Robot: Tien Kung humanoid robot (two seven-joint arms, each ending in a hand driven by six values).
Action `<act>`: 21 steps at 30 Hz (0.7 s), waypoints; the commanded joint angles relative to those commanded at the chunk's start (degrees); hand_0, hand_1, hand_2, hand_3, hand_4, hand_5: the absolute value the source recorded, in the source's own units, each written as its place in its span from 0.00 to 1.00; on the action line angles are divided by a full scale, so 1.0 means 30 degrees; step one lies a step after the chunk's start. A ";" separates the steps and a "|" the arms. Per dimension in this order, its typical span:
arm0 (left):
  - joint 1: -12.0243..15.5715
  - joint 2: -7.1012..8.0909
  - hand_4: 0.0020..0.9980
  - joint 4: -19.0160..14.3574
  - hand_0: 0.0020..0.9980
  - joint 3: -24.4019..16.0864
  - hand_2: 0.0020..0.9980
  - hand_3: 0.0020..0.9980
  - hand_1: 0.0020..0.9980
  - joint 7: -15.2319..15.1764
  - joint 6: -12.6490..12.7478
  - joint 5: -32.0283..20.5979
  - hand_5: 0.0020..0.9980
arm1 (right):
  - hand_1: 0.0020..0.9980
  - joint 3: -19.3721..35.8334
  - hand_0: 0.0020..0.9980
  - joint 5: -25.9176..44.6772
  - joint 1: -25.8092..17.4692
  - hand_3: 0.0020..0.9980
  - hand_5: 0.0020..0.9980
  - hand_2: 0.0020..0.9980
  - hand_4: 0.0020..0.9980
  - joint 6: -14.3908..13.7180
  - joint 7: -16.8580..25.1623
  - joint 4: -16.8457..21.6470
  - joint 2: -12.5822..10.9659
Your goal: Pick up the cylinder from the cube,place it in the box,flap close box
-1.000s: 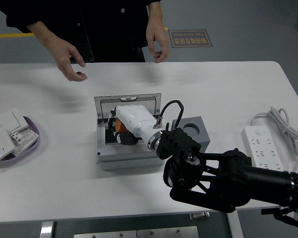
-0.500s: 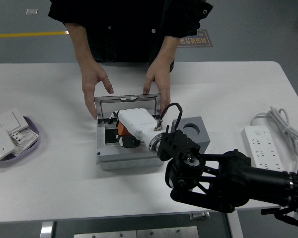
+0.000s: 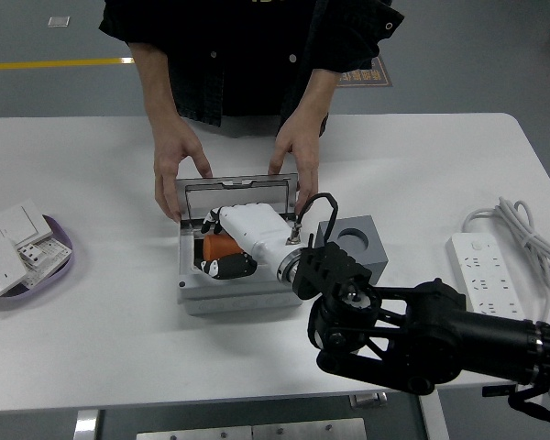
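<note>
Lower now, the right hand (image 3: 227, 246) has opened around the orange cylinder (image 3: 218, 247) inside the box (image 3: 236, 295); a person's hands (image 3: 176, 170) steady its far lid edge.

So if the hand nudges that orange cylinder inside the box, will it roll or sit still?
The orange cylinder lies sideways, so it would probably roll, though the box walls should stop it. It looks rigid, undeformed between the right hand's open fingers.

The orange cylinder (image 3: 218, 248) lies on its side inside the open grey metal box (image 3: 194, 295) (lid raised at the back); the grey cube (image 3: 359, 249), round hole on top, sits just beside the box.
</note>
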 joint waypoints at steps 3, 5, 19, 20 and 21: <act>-0.0017 -0.0015 0.68 -0.0051 0.59 -0.0166 0.61 0.63 0.62 0.0008 -0.0018 0.0186 0.23 | 0.65 0.0443 0.78 0.0355 -0.0266 0.77 0.46 0.67 1.00 -0.0350 0.0279 0.0399 -0.0174; -0.0035 -0.0026 0.68 -0.0074 0.59 -0.0236 0.61 0.63 0.62 0.0012 -0.0028 0.0266 0.23 | 0.65 0.0820 0.78 0.0890 -0.0501 0.77 0.46 0.67 1.00 -0.0716 0.0613 0.0904 -0.0380; -0.0119 0.0048 0.68 -0.0062 0.59 -0.0102 0.60 0.62 0.62 0.0003 -0.0017 0.0177 0.22 | 0.64 0.2690 0.78 0.3900 0.1048 0.80 0.47 0.67 1.00 -0.2886 0.2494 0.1959 -0.1999; -0.0135 0.0061 0.68 -0.0063 0.59 -0.0097 0.60 0.62 0.62 0.0000 -0.0017 0.0172 0.22 | 0.64 0.2588 0.78 0.4129 0.1262 0.80 0.47 0.67 1.00 -0.2995 0.2604 0.1607 -0.2021; -0.0149 0.0072 0.68 -0.0062 0.59 -0.0084 0.60 0.62 0.62 -0.0001 -0.0017 0.0158 0.22 | 0.64 0.2466 0.78 0.4359 0.1461 0.80 0.47 0.67 1.00 -0.3092 0.2711 0.1202 -0.2039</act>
